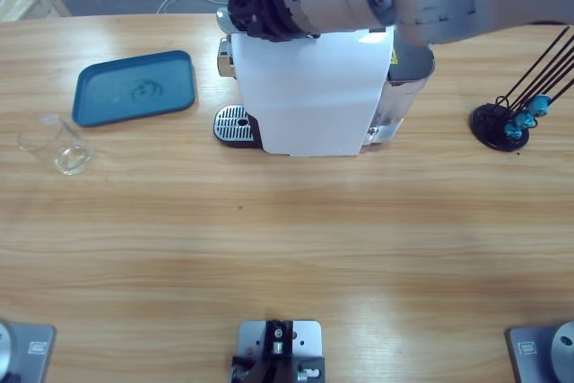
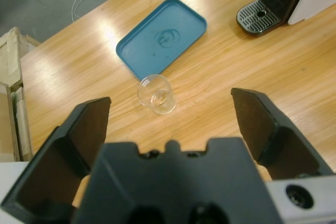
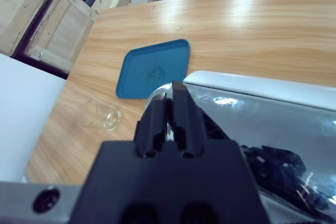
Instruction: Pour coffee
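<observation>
Currently, an empty clear glass tumbler [image 1: 56, 143] is seen standing upright on the tabletop [image 1: 287, 248], just beside the blue tray [image 1: 134, 87]; no coffee is visible in it. The left gripper [image 2: 173, 116] is held above it with jaws spread wide. The right gripper [image 3: 169, 109] is pressed together over the top of the coffee machine [image 1: 309, 96], at its front end.

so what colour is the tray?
Teal blue tray, plain with a faint embossed mark in its centre; clearest in the left wrist view.
</observation>
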